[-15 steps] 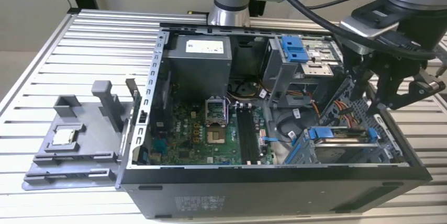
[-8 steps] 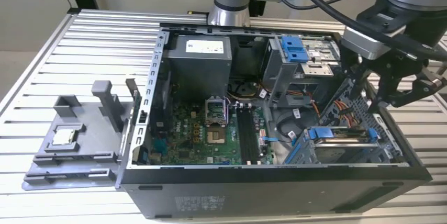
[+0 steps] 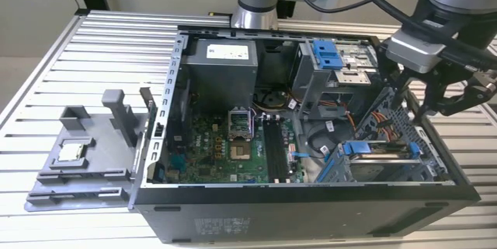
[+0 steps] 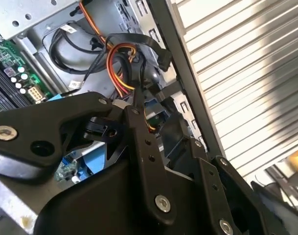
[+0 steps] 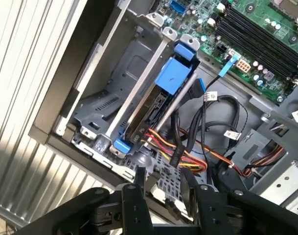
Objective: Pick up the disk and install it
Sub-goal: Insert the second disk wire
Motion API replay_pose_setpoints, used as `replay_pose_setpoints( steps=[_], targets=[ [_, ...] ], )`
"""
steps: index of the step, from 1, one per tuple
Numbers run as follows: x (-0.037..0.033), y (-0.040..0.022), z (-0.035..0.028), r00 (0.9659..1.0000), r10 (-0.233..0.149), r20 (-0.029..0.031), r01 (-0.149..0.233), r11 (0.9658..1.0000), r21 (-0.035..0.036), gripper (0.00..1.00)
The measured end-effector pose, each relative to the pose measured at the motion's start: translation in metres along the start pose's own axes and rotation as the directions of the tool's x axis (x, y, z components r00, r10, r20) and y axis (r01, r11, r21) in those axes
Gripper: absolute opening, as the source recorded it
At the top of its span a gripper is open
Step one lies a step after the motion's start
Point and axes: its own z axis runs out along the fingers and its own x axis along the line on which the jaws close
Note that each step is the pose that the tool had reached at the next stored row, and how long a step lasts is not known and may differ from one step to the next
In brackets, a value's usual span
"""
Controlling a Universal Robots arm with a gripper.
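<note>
Over the open computer case [image 3: 311, 202] on the slatted metal bench [image 3: 46, 86], the robot arm's black pincer [image 3: 432, 100] hangs at the case's side wall on the exterior view's right. Below it, toward the front corner of the case, the disk [image 3: 380, 155] sits in the grey drive cage [image 5: 114, 98], its bright blue bracket [image 5: 174, 76] uppermost in the first wrist view. Red, yellow and black cables [image 5: 188, 156] run between the disk and the pincer. The pincer's fingers are spread wide; nothing appears between them. Farther off, the green motherboard [image 3: 233, 150] lies on the case floor, and a grey fixture [image 3: 78, 162] holding a small square chip [image 3: 71, 151] stands on the bench beyond the case.
</note>
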Motion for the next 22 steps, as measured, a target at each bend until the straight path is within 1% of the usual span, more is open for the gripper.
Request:
replay_pose_setpoints(
  steps=[2,4,5,7,8,9,13,14,15,17,19,21,22],
  targets=[
    [0.0,0.0001,0.0001,0.9998,-0.016,-0.0103,0.016,0.9996,0.0222,1.0],
    [0.0,0.0001,0.0004,0.9993,-0.032,-0.0209,0.033,0.9985,0.0437,1.0],
    [0.0,0.0002,0.0007,0.9989,-0.04,-0.0254,0.042,0.9977,0.0532,1.0],
    [-0.0001,0.0003,0.0014,0.9979,-0.057,-0.032,0.059,0.9959,0.0682,1.0],
    [-0.0001,0.0002,0.0014,0.9974,-0.064,-0.033,0.066,0.9952,0.0719,1.0],
    [-0.0001,0.0002,0.0014,0.9972,-0.066,-0.0333,0.069,0.9949,0.0734,1.0],
    [-0.0003,0.0001,0.0015,0.9971,-0.069,-0.0328,0.071,0.9947,0.074,1.0],
    [-0.0015,-0.0007,0.0017,0.9971,-0.069,-0.0334,0.071,0.9947,0.0735,1.0],
    [-0.0036,-0.0022,0.0019,0.9969,-0.07,-0.036,0.072,0.9948,0.0721,1.0],
    [-0.0086,-0.0055,0.0032,0.9964,-0.073,-0.0445,0.076,0.9948,0.0682,1.0],
    [-0.0135,-0.0086,0.0045,0.9955,-0.076,-0.0561,0.08,0.9949,0.0622,1.0],
    [-0.0145,-0.0091,0.0054,0.994,-0.083,-0.0715,0.087,0.9949,0.0514,1.0],
    [-0.0146,-0.009,0.0057,0.9929,-0.087,-0.0809,0.091,0.9949,0.044,1.0]
  ],
)
